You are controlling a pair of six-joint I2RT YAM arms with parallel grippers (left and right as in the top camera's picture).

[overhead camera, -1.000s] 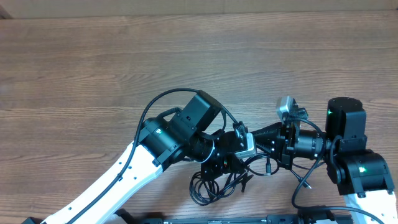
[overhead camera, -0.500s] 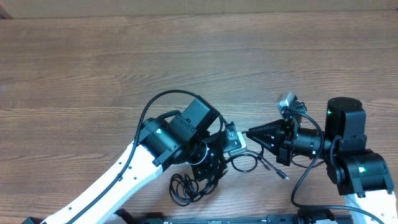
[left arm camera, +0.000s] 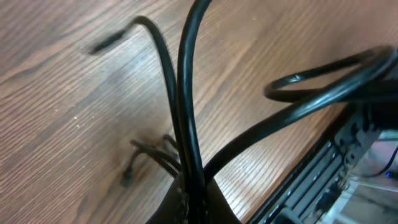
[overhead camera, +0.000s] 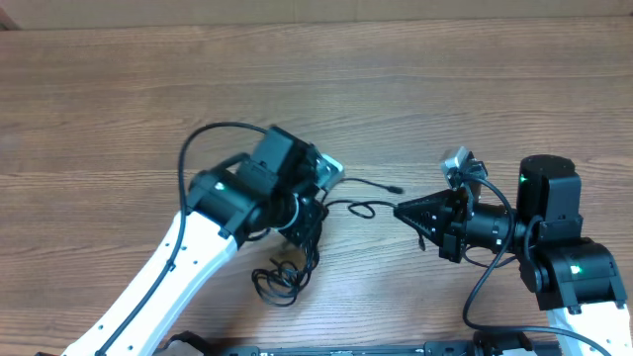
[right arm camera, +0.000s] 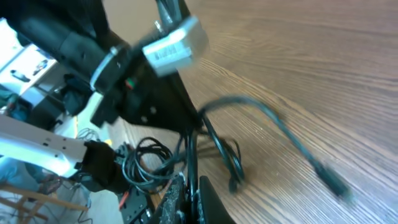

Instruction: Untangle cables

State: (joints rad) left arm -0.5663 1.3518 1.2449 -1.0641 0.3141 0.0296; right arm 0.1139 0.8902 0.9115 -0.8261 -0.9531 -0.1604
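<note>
Thin black cables run between my two grippers. In the overhead view a tangled coil (overhead camera: 280,282) lies near the front edge. A loose strand ends in a plug (overhead camera: 394,188). My left gripper (overhead camera: 309,220) is shut on a bundle of cables hanging down to the coil. My right gripper (overhead camera: 403,211) is shut on one cable, which loops back toward the left gripper. The left wrist view shows several strands (left arm camera: 186,112) clamped between the fingers (left arm camera: 194,202). The right wrist view shows a cable (right arm camera: 189,155) pinched in the jaws (right arm camera: 189,190) and a blurred plug (right arm camera: 333,180).
Wooden table (overhead camera: 148,99). The left arm (overhead camera: 188,257) crosses the front left; the right arm's base (overhead camera: 569,257) stands at the front right. A black rail (overhead camera: 336,348) runs along the front edge. The left arm's thick cable (overhead camera: 198,148) arcs above it.
My left gripper has moved left and back with its cables, away from the right gripper. The coil slid left. A strand with a plug now lies stretched out between the grippers.
</note>
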